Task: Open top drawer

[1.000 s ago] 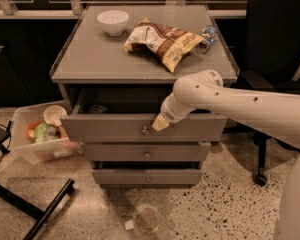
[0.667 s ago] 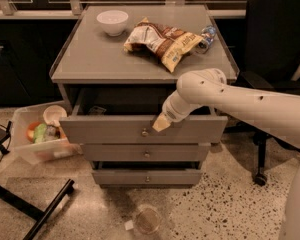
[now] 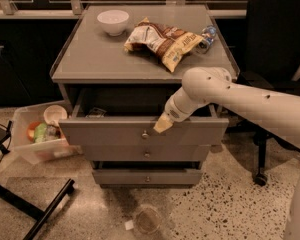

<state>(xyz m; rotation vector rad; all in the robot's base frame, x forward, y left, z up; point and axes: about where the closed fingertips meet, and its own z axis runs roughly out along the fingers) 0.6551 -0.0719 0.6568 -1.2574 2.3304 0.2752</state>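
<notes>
Top drawer (image 3: pixel 100 132) is standing partly pulled out from the grey cabinet, its wide flat front jutting forward of the two narrower drawer fronts beneath it and leaving a dark gap behind its upper edge. Its small round silver knob (image 3: pixel 145 134) is sitting at the centre of the front. The gripper (image 3: pixel 162 125) is hanging at the end of the white arm (image 3: pixel 250 96), which is reaching in from the right; its tan tip is pointing down and to the left, lying against the upper edge of the drawer front just up and to the right of the knob. Whether the jaws are open or closed cannot be told. On the tabletop (image 3: pixel 100 54) a white bowl (image 3: pixel 113 21) is resting near the back left, and a crumpled snack bag (image 3: pixel 162 40) is lying near the middle with a plastic bottle (image 3: pixel 206 38) just beside it on the right. A clear plastic bin (image 3: pixel 40 144) holding small items is sitting tilted on the floor, left of the cabinet. A black office chair (image 3: pixel 275 44) is standing to the right, behind the arm.
</notes>
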